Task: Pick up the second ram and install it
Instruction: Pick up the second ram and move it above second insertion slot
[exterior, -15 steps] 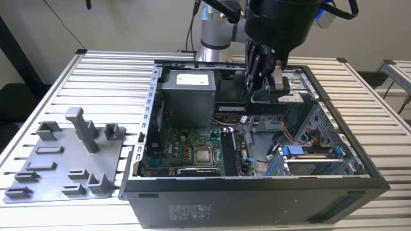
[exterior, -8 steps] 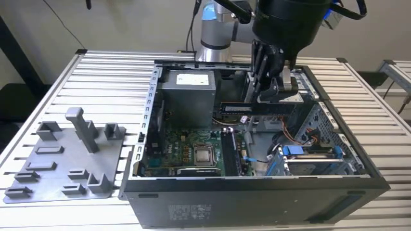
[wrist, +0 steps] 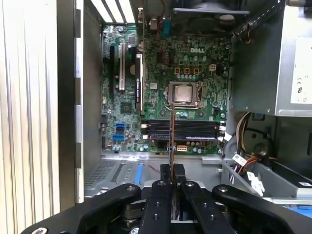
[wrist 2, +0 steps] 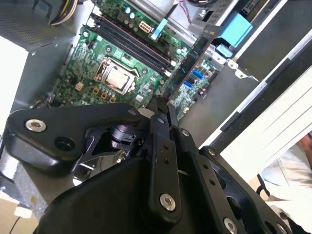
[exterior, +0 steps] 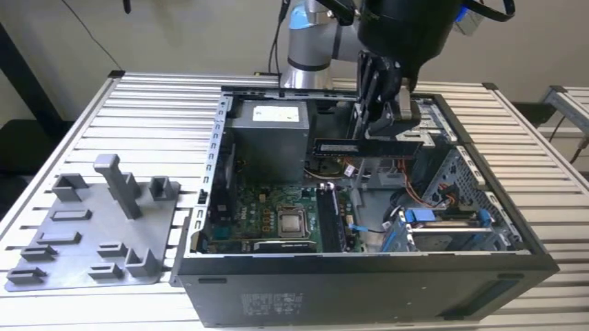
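Grips the long, thin dark-green memory stick [exterior: 368, 146] between black fingers [wrist: 161, 202] clamped on its upper edge. Holds it level in the air over the open black computer case [exterior: 368, 289], just beside the grey power-supply box [exterior: 267, 138], above the green motherboard [exterior: 267, 221]. Hangs well apart from the light-grey plastic holder plate [exterior: 83, 241] on the slatted white surface [exterior: 156, 96].

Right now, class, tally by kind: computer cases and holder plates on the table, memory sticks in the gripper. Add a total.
computer case: 1
holder plate: 1
second ram, in the gripper: 1
total: 3
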You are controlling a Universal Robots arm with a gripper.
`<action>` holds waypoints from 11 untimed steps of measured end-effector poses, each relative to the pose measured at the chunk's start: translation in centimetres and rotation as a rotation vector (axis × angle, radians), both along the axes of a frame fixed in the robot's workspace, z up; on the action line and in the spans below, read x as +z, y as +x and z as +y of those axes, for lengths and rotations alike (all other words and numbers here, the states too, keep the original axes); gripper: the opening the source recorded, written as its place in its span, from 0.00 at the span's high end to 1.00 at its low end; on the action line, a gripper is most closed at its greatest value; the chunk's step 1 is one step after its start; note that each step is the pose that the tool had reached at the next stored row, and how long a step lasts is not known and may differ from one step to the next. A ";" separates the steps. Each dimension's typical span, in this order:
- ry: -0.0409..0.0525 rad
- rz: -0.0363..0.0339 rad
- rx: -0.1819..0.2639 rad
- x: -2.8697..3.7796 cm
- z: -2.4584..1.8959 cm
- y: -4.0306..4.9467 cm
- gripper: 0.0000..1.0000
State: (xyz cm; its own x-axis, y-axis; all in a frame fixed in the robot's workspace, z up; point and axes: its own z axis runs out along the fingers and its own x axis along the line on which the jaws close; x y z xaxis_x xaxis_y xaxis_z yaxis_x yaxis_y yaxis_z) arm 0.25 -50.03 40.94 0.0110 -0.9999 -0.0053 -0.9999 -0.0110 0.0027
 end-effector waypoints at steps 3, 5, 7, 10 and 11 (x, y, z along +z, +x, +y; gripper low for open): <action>0.0001 0.0000 0.000 0.00 0.77 -0.05 0.86; 0.0000 0.0000 0.000 0.00 1.36 -0.05 0.86; 0.0000 0.0000 0.000 0.00 2.04 -0.05 0.86; 0.0000 0.0000 0.000 0.00 3.13 -0.05 0.86; -0.0001 0.0000 0.000 0.00 3.51 -0.05 0.86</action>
